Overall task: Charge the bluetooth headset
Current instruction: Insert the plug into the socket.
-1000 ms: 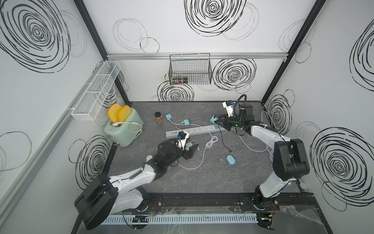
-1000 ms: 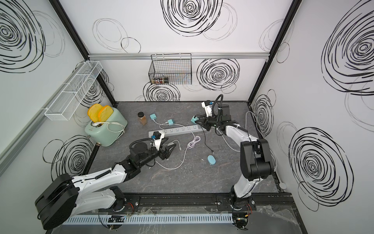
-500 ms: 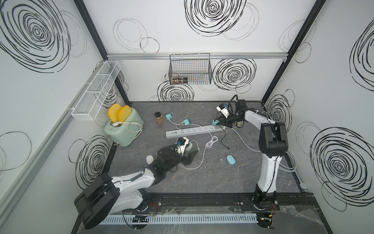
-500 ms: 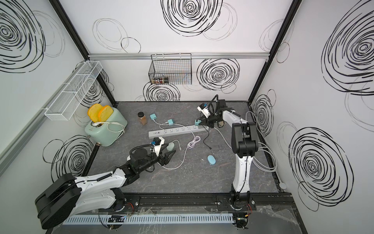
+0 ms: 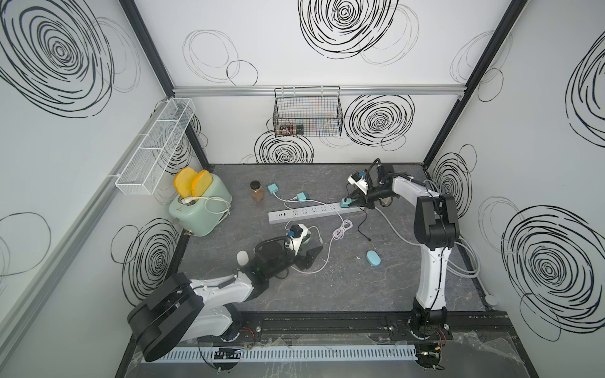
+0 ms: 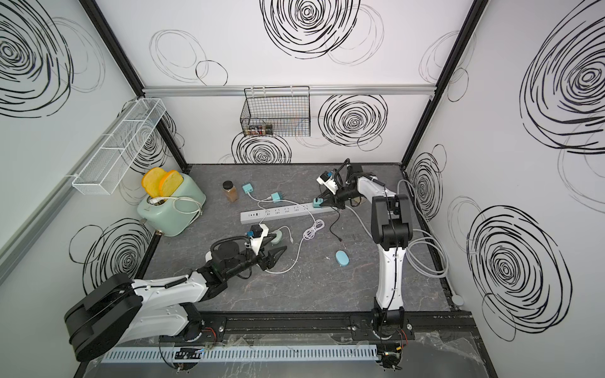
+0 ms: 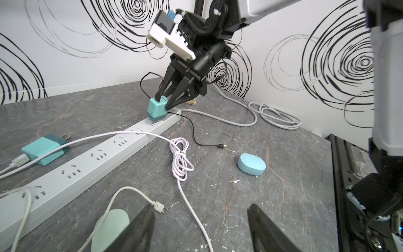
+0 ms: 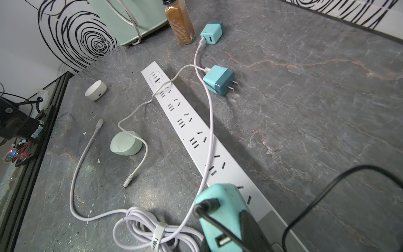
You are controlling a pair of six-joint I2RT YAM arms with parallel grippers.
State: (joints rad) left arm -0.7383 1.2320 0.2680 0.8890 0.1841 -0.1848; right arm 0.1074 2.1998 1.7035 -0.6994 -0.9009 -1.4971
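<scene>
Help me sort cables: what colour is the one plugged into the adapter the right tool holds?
Black; the cable leaving the adapter shows best in the left wrist view.

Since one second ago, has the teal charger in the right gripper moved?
Yes: teal charger dropped toward the power strip, prongs now at its sockets.

Bare tabletop (image 5: 343, 294) around the blue case (image 5: 373, 258); loose white cable (image 7: 180, 153) between it and the left gripper (image 7: 200, 209)
</scene>
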